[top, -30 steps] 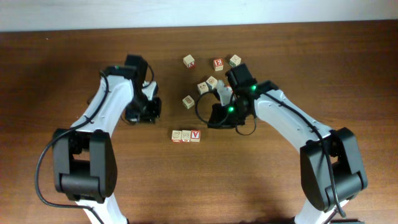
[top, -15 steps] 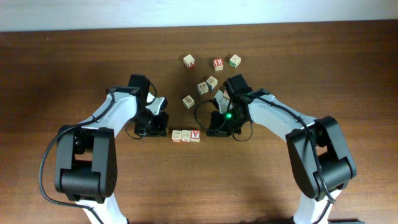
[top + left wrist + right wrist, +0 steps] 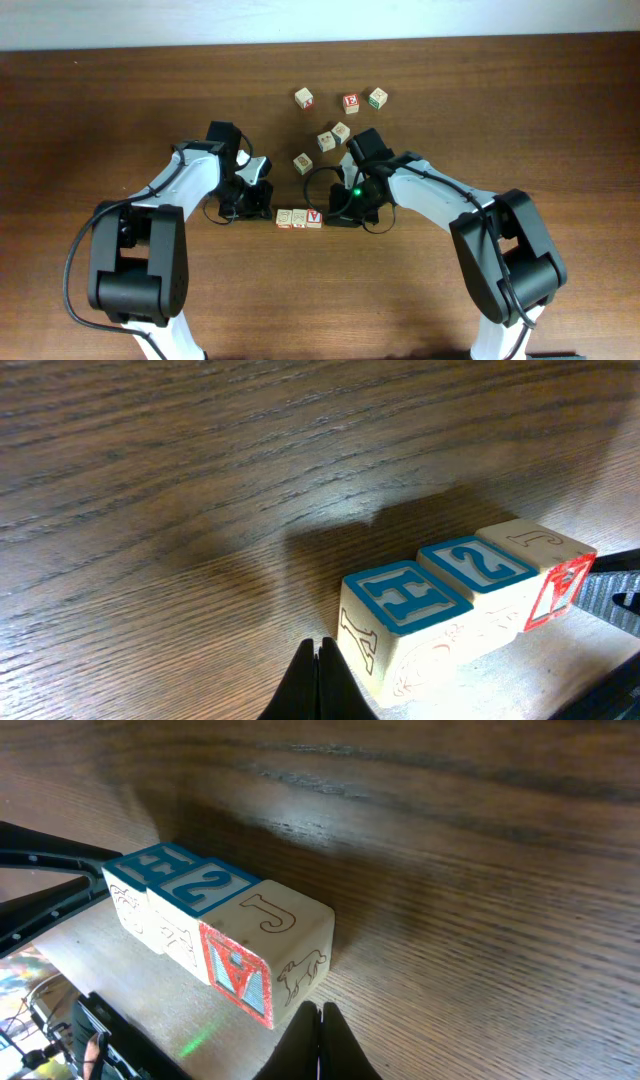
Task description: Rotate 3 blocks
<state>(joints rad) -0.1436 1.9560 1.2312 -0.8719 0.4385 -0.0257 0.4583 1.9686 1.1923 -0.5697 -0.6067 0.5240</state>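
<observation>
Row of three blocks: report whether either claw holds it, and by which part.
Nothing is held. The left claw and right claw are both shut empty, one at each end of the row of three blocks.

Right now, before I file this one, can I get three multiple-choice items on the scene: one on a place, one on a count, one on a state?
1. Where is the row of three blocks?
A. between the left gripper and right gripper
B. at the far edge
C. behind the right arm's base

2. How many loose blocks lie beyond the row in the overhead view?
A. two
B. six
C. ten

3. How do the jaws stand?
A. both pairs shut
B. both pairs wide open
C. left open, right shut

Answers:
1 A: one gripper flanks each end of the row.
2 B: six lie scattered behind it.
3 A: each wrist view shows its fingertips pressed together.
</observation>
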